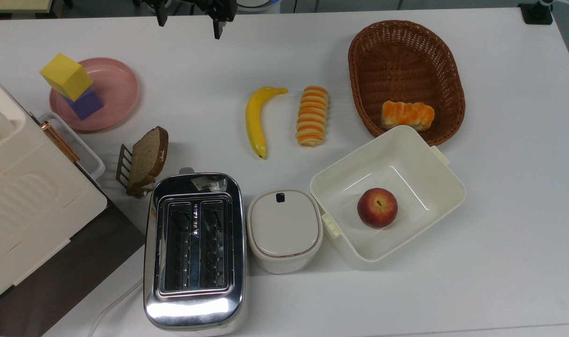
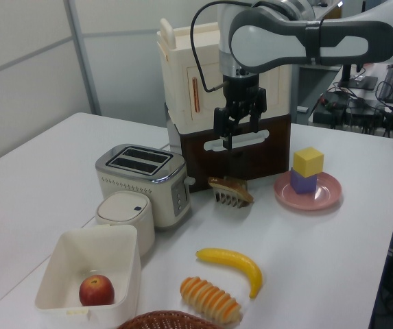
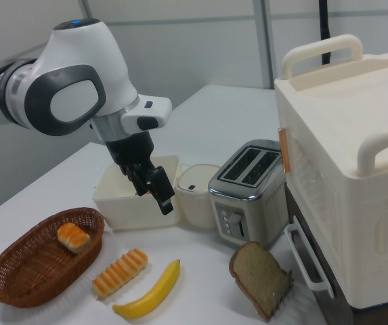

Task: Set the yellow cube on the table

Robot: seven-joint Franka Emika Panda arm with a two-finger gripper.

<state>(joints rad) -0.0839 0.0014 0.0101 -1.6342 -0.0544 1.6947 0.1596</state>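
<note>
The yellow cube (image 1: 66, 76) (image 2: 308, 162) sits askew on top of a purple cube (image 1: 87, 105) (image 2: 304, 182). Both stand on a round pink plate (image 1: 118, 91) (image 2: 323, 197) at the top view's left. The white table (image 1: 195, 65) (image 2: 361, 247) (image 3: 214, 115) carries everything. My gripper (image 1: 189, 28) (image 2: 238, 132) (image 3: 154, 192) hangs in the air, open and with nothing in it. It is at the top view's upper edge, well to the right of the plate. In the left view it hovers above a bread slice, left of the cubes.
A bread slice in a rack (image 1: 146, 159) stands near the plate, beside a cream cabinet (image 1: 18, 187). Toaster (image 1: 194, 248), lidded pot (image 1: 284, 229), a white bin with a peach (image 1: 377, 207), banana (image 1: 256, 119), striped pastry (image 1: 312, 114) and a wicker basket (image 1: 406, 61) are spread over the table.
</note>
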